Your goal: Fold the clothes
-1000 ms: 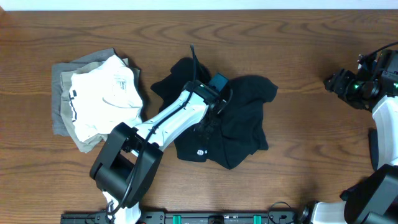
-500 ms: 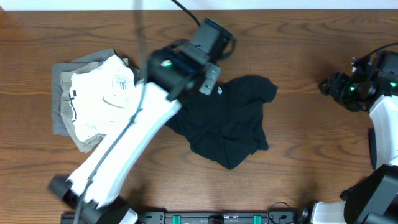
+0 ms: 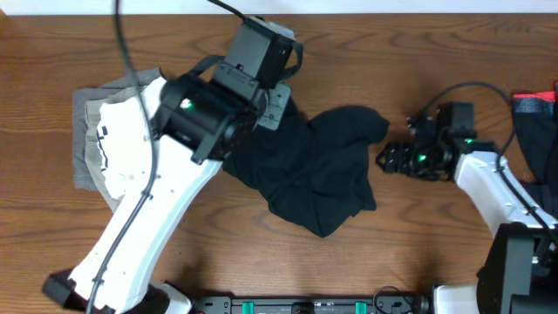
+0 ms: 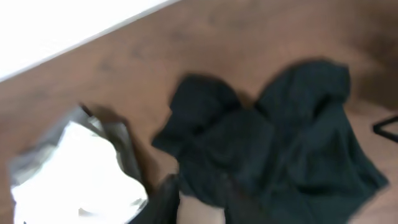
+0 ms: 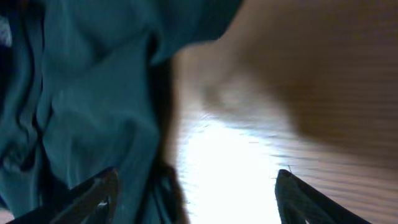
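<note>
We find the crumpled black shirt mid-frame on the surface, its right edge just left of our right pincer, spread wide and seemingly nearer; the left pincer hangs above, grip unreadable.

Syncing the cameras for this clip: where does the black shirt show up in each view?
Overhead: the black shirt lies crumpled at centre.
Left wrist: the shirt spans centre to right, blurred.
Right wrist: the shirt fills the left side, looking teal.
Shared landmark: the wooden table, visible beside the shirt in all three.
</note>
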`<state>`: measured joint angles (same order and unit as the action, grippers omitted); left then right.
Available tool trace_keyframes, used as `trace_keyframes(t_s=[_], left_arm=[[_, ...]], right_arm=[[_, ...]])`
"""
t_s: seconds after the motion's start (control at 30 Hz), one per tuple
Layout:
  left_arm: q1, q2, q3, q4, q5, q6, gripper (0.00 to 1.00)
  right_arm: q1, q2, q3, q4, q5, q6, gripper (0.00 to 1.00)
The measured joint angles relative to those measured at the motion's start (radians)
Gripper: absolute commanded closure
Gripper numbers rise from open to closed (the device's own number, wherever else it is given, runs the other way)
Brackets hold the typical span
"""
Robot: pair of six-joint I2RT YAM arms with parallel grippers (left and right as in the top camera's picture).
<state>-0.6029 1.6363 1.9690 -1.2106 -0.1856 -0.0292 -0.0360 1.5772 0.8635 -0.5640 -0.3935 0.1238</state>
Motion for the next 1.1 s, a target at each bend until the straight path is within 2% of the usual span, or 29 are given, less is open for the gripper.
trace_keyframes(t_s=[0.13,0.27,0.4,0.53,0.6,0.67,0.7,0.73,0.8,0.83,0.97,1.1], left_arm=[[0.0,0.106,-0.021,-0.017,0.122,0.059,0.5],[0.0,0.241,-0.036,-0.012,0.251,0.134,0.47],[0.0,0.377,-0.044,0.016,0.318,0.187,0.47],[0.0,0.486,-0.045,0.05,0.345,0.215,0.48],[0.0,0.521,-0.045,0.059,0.351,0.221,0.6],[0.0,0.544,-0.047,0.062,0.357,0.222,0.8],[0.0,0.549,-0.047,0.063,0.363,0.229,0.91],[0.0,0.55,-0.047,0.063,0.364,0.229,0.94],[0.0,0.55,-0.047,0.06,0.359,0.237,0.94],[0.0,0.55,-0.046,0.055,0.353,0.237,0.94],[0.003,0.545,-0.043,-0.014,0.253,0.192,0.94],[0.026,0.475,-0.026,-0.064,0.121,0.132,0.94]], right_arm=[[0.029,0.0,-0.037,0.021,-0.056,-0.033,0.2],[0.058,0.0,-0.061,0.023,-0.081,-0.046,0.2],[0.091,0.0,-0.096,0.028,-0.091,-0.057,0.22],[0.117,0.0,-0.129,0.046,-0.097,-0.065,0.29],[0.129,0.0,-0.142,0.054,-0.1,-0.065,0.3],[0.138,-0.001,-0.152,0.068,-0.106,-0.066,0.4],[0.143,-0.002,-0.159,0.082,-0.106,-0.072,0.49],[0.147,-0.002,-0.166,0.097,-0.107,-0.075,0.6],[0.154,-0.002,-0.193,0.134,-0.106,-0.066,0.91],[0.154,-0.002,-0.201,0.138,-0.108,-0.067,0.99],[0.151,-0.006,-0.207,0.139,-0.109,-0.064,0.99],[0.11,-0.073,-0.156,0.071,-0.118,-0.062,0.99]])
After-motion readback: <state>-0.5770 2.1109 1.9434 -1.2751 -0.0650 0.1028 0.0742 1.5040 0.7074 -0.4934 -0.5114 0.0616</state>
